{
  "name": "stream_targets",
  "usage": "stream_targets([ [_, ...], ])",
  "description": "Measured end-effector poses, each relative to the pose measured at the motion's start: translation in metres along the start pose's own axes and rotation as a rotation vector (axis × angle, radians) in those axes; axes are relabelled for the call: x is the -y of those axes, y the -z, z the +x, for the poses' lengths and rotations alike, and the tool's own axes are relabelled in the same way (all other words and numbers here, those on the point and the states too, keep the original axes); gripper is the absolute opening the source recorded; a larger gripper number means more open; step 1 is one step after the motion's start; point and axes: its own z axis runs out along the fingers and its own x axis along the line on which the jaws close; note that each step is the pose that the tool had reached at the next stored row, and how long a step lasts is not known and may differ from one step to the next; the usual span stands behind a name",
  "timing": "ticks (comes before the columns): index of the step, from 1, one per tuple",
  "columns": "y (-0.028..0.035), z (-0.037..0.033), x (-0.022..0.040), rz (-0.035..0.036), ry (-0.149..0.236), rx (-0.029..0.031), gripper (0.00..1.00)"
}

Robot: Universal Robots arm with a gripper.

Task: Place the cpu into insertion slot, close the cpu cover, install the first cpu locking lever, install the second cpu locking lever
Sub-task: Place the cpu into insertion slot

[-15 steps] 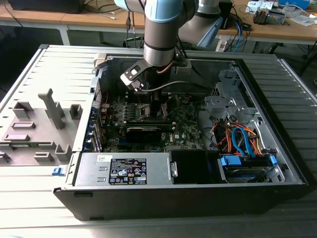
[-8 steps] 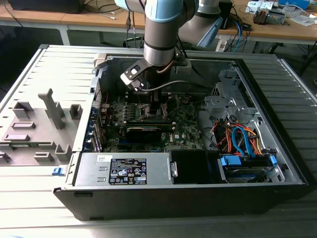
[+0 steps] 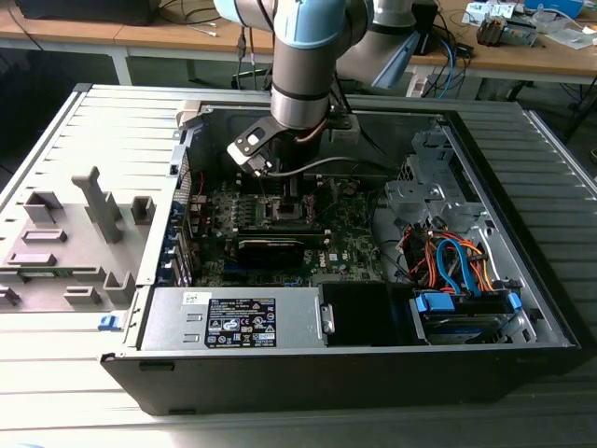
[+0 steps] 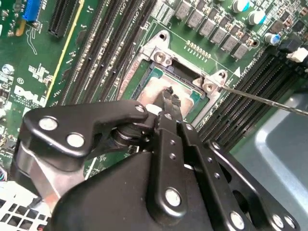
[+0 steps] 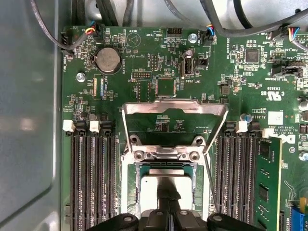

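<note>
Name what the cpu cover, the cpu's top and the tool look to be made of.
cpu cover: thin stamped metal, probably steel; bright silver, with light glinting along its bars.
cpu: metal top in a dull silvery-grey, with a soft glare.
tool: black and smooth with a slight sheen; painted metal or hard plastic, unclear which.

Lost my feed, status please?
Pincer shut, tips at cpu, seated in insertion slot. Open cpu cover stands up. Unlatched lever rod aside.
</note>
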Motion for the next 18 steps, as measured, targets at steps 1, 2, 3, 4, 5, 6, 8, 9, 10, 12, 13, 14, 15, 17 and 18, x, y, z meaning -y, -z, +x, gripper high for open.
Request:
stream_targets([
  [1,0.0084,-0.0004,0.0004,0.0007,0.0,0.0009,0.11],
  [2,0.0202,-0.0008,0.001,0.0011,0.0,0.0016,0.11],
  [3,0.0262,-0.001,0.0011,0.0012,0.0,0.0018,0.11],
  [4,0.0284,-0.001,0.0011,0.0012,0.002,0.0016,0.11],
  [5,0.0297,-0.001,0.001,0.0011,0.016,0.002,0.11],
  [6,0.0299,-0.0011,0.0009,0.0006,0.054,0.0034,0.11],
  [8,0.03,-0.0011,0.0008,0.0,0.089,0.005,0.11],
  [9,0.0301,-0.0011,0.0004,0.0001,0.094,0.0053,0.11],
  [10,0.0307,-0.0011,0.0003,0.0004,0.094,0.0055,0.11],
  [12,0.0362,-0.0012,0.0006,0.0002,0.093,0.0052,0.11],
  [13,0.0427,-0.0014,0.0008,0.0002,0.093,0.0053,0.11],
  [14,0.0479,-0.0015,0.001,0.0001,0.093,0.0051,0.11],
  [15,0.051,-0.0016,0.0011,0.0002,0.093,0.0052,0.11],
  [17,0.0548,-0.0017,0.0013,0.0002,0.093,0.0052,0.11],
  [18,0.0559,-0.0017,0.0013,0.0002,0.093,0.0051,0.11],
])
